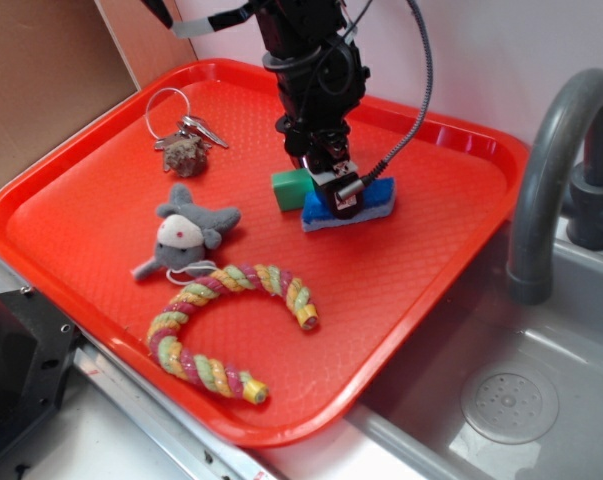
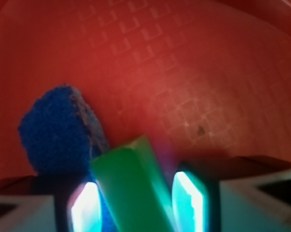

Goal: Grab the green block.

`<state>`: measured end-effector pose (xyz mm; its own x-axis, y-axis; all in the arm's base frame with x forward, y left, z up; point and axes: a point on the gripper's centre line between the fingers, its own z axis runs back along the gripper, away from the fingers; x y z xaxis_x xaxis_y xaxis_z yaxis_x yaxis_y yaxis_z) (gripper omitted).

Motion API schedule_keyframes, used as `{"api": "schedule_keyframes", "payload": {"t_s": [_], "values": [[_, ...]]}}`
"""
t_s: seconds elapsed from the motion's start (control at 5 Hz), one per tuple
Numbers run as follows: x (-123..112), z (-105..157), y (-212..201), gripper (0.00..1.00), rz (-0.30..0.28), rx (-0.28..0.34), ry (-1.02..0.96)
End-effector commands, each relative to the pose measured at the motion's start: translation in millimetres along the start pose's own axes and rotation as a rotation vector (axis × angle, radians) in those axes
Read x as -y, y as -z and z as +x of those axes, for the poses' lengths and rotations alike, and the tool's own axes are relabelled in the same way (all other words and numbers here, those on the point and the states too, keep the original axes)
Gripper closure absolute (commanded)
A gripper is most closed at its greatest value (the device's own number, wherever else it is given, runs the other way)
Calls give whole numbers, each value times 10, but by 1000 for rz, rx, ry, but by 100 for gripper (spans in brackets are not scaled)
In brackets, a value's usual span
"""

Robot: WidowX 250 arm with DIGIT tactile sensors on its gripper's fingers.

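The green block [image 1: 291,188] lies on the red tray [image 1: 421,270], touching the left end of a blue sponge [image 1: 373,205]. My gripper [image 1: 331,188] is down at tray level where the two meet. In the wrist view the green block [image 2: 133,188] stands tilted between my two fingers, with a narrow gap showing on each side, so the gripper [image 2: 138,205] is open around it. The blue sponge [image 2: 56,130] sits just left of the block, against the left finger. The block's near end is cut off by the frame's bottom edge.
A key ring with keys [image 1: 186,135] lies at the tray's back left. A grey plush toy [image 1: 186,235] and a coloured twisted rope ring [image 1: 231,310] lie nearer the front. To the right of the tray stand a grey faucet [image 1: 551,170] and a steel sink [image 1: 511,400].
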<state>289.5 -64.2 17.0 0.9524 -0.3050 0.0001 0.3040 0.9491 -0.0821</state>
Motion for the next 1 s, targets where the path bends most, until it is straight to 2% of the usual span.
{"api": "schedule_keyframes", "payload": {"t_s": [0.0, 0.2, 0.6, 0.8], "values": [[-357, -81, -398, 100, 6, -38, -100], [-440, -94, -767, 100, -34, -11, -111], [-299, -180, -1170, 100, 9, 19, -166], [-211, -348, -1439, 100, 62, 1, -304]]}}
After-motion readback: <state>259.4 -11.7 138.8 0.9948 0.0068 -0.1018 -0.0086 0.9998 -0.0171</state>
